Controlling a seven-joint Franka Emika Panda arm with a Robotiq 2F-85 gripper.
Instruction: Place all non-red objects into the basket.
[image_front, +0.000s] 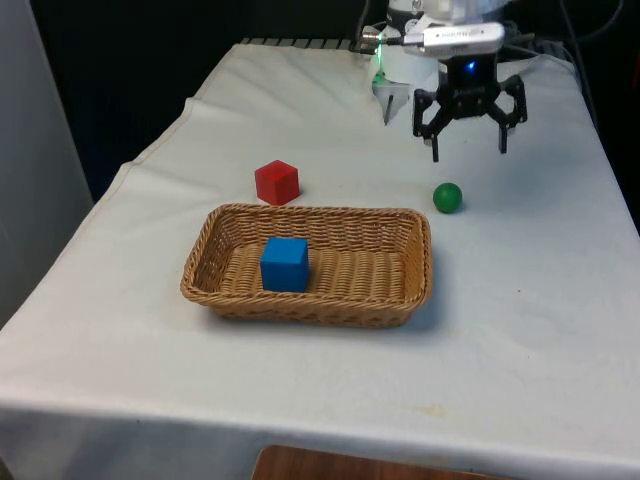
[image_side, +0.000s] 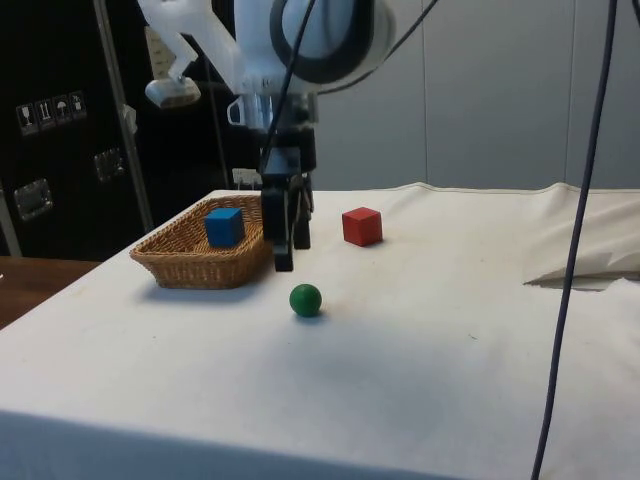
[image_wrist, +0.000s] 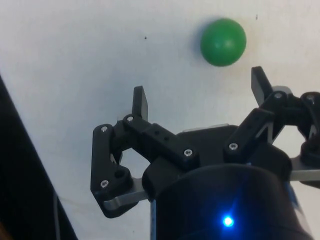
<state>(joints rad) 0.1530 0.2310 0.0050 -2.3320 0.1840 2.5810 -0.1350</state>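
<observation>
- Claw (image_front: 468, 152): released, fingers spread wide, nothing between them. It hangs above the desk (image_front: 540, 330), clear of the cloth.
- Ball (image_front: 447, 197): green, non-red, resting on the desk outside the basket (image_front: 410, 290), just off its far corner on the front view's right.
- Blue cube (image_front: 285, 264): already inside the basket.
- Red cube (image_front: 277, 182): on the desk just behind the basket; judged to remain where it is.
- Key relation: the ball lies toward the camera from the claw in the front view, near but not under it. In the wrist view the ball (image_wrist: 223, 42) sits ahead of the fingertips (image_wrist: 140, 101), off the line between them.
- A ball has no long axis, so finger orientation is judged not critical.
- Next move, as judged: shift the claw over the ball, then descend.
</observation>
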